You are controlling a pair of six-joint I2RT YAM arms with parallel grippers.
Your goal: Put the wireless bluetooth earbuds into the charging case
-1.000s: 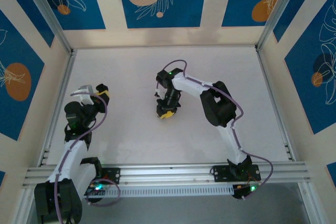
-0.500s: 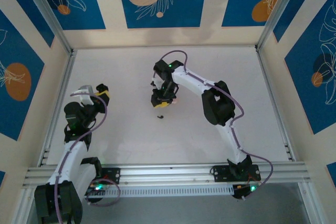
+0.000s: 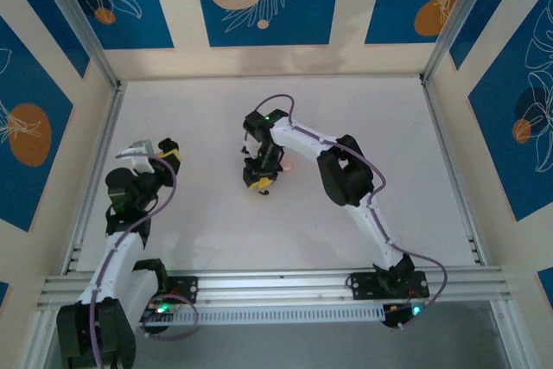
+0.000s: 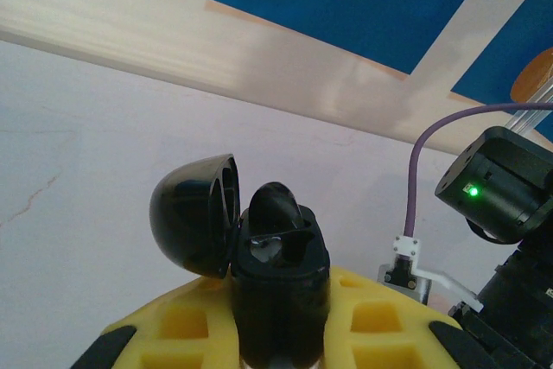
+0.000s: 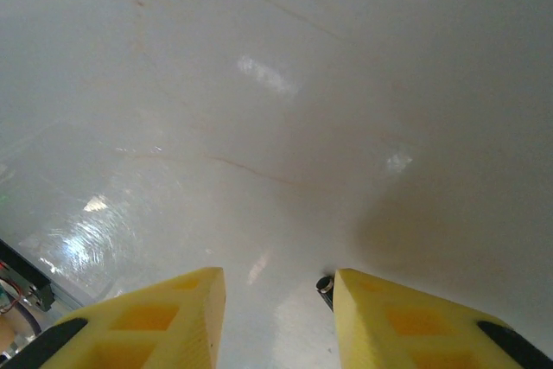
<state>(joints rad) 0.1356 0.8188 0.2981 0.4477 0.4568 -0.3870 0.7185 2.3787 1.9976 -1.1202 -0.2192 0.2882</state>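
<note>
- Charging case (image 4: 278,287) is sitting upright in my left gripper (image 4: 281,321), and I am clenching its black body from both sides with my yellow fingers (image 4: 376,313).
- Its domed lid (image 4: 192,224) is hanging open, tipped over to the left of the body and meeting it at the hinge.
- A rounded black piece (image 4: 276,206) is standing up out of the case's open top; I am not able to tell whether it is an earbud.
- From above, I am holding that gripper over the left side of the white table (image 3: 199,110), well apart from my right gripper (image 3: 257,181), which is pointing down near the table's middle.
- I am keeping no grip with my right gripper: its jaws are standing released, partly open, with bare table showing between them.
- One wireless bluetooth earbud (image 5: 325,285), a tiny black bit, is lying on the table inside that gap, just beside the inner edge of the finger on the right of the wrist view; I cannot tell whether the two are touching.
- My right arm's black housing (image 4: 492,183) is glowing with a small green light at the right of the left wrist view, a purple cable (image 4: 416,181) curving down beside it.
</note>
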